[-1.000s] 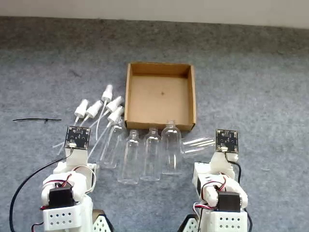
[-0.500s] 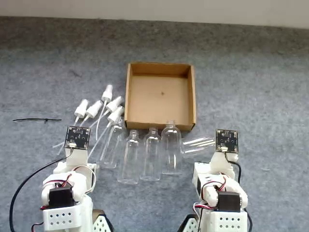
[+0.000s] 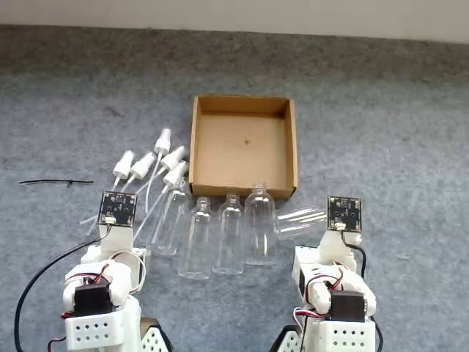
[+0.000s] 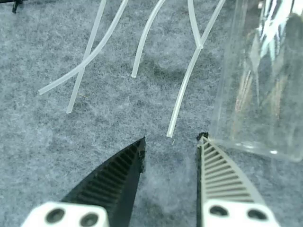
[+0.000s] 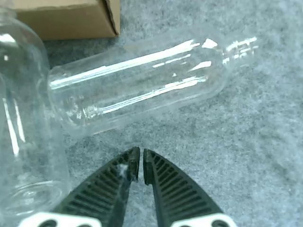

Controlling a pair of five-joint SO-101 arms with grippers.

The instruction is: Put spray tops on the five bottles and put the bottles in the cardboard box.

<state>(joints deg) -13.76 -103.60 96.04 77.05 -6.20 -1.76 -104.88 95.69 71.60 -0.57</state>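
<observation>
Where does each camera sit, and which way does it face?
High view: fixed above, looking down on the table; both arms at the near edge, cardboard box beyond.
Left wrist view: on the left arm, looking past its open left hand at dip tubes.
Right wrist view: on the right arm, looking past its shut right hand at a lying bottle.
Shared: high and right wrist views show the box.

spray tops (image 3: 150, 165) left of cardboard box (image 3: 243, 102); bottles (image 3: 231, 236) in row before box, one lying rightmost.
</observation>
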